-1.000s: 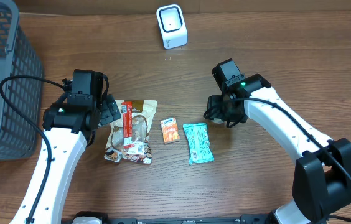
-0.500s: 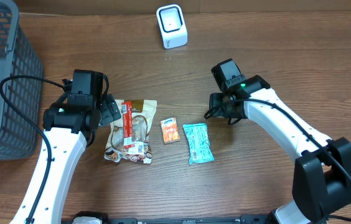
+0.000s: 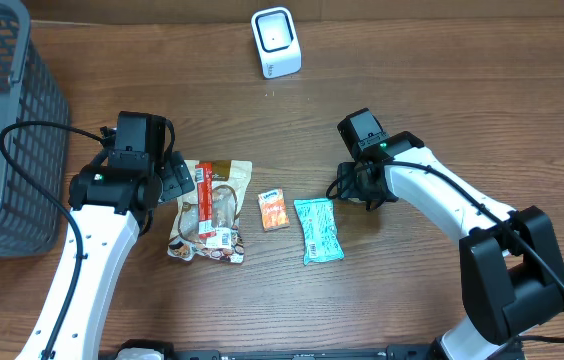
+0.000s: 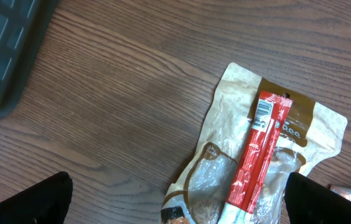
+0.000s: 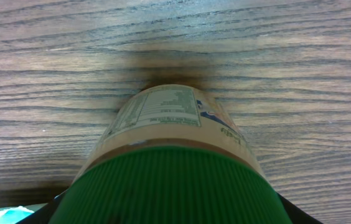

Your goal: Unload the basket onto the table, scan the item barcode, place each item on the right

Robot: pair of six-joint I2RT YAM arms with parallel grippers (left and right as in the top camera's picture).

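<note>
The bottle (image 5: 165, 134), green cap toward my wrist, sits clamped between the fingers of my right gripper (image 3: 361, 184), close over the brown wooden table (image 3: 432, 90) and just beside a teal packet (image 3: 319, 229). The white scanner (image 3: 276, 42) stands well apart at the table's far edge. My left gripper (image 3: 176, 178) is spread wide, holding nothing, over a pouch (image 4: 225, 124) with a red stick (image 4: 256, 155) on it.

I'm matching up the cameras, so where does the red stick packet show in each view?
Overhead: red stick packet, left of centre, lying on the brown pouch.
Left wrist: right of centre, running diagonally.
Right wrist: not in it; a green-capped bottle fills it.
Shared landmark: the brown pouch under it.
</note>
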